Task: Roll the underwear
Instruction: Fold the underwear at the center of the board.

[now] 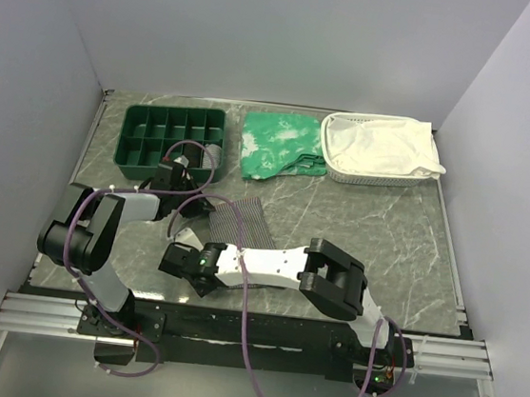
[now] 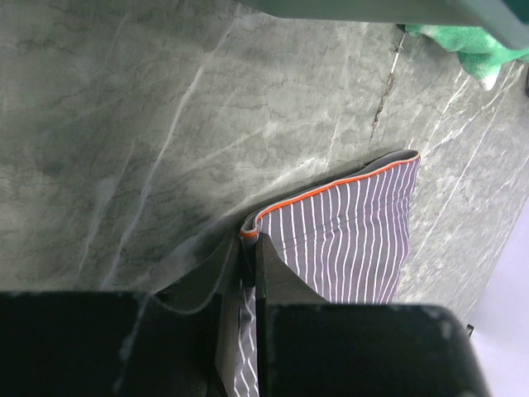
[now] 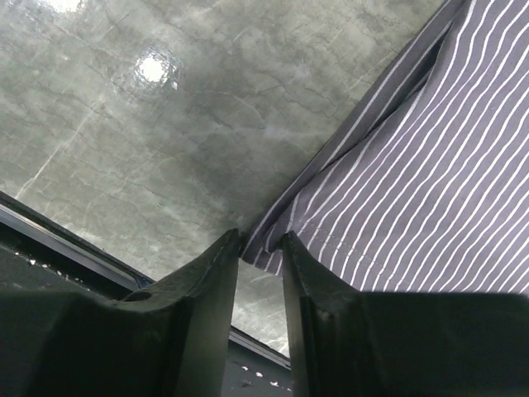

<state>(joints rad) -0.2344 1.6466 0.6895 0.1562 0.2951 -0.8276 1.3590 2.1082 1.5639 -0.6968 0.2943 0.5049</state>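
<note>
My left hand (image 2: 250,273) pinched the underwear (image 1: 241,219) at its orange-edged corner, my right hand (image 3: 260,252) was closing on its near edge, mid-table (image 1: 385,236). Green compartment tray (image 1: 171,137), green cloth (image 1: 283,143), white basket (image 1: 380,151) lay beyond.

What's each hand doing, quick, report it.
Left hand: shut on the underwear at its orange-trimmed edge.
Right hand: closing on the underwear's near corner.

The table (image 1: 385,241) is surfaced in grey-green marble-look stone, smooth with glossy highlights. The underwear (image 3: 430,190) is seen as soft, matt striped cloth. The green compartment tray (image 1: 171,140) appears moulded plastic. The gripper fingers (image 3: 207,306) are finished matt black.
</note>
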